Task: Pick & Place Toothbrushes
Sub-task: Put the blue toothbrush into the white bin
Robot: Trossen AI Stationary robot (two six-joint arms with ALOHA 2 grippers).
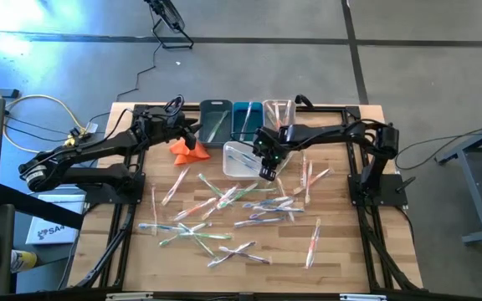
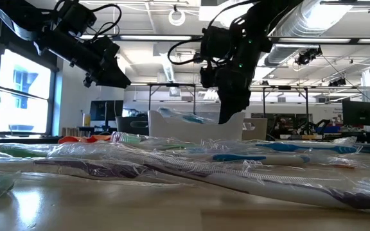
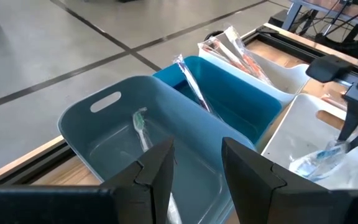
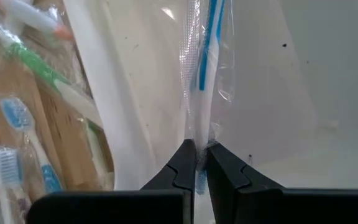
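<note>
The right gripper [image 4: 196, 163] is clamped on a wrapped blue toothbrush [image 4: 205, 56] over the white bin [image 1: 239, 159], near table centre. The left gripper [image 3: 194, 168] hangs unclenched and empty above the grey bin [image 1: 214, 121] at 12 o'clock. The other toothbrushes [image 1: 224, 213] lie scattered toward 6 o'clock.

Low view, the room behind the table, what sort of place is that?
Probably an open-plan lab or workshop-style office: exposed ceiling ducts, desks with computer monitors, and large windows. The high view shows a bare concrete floor around the wooden table.
</note>
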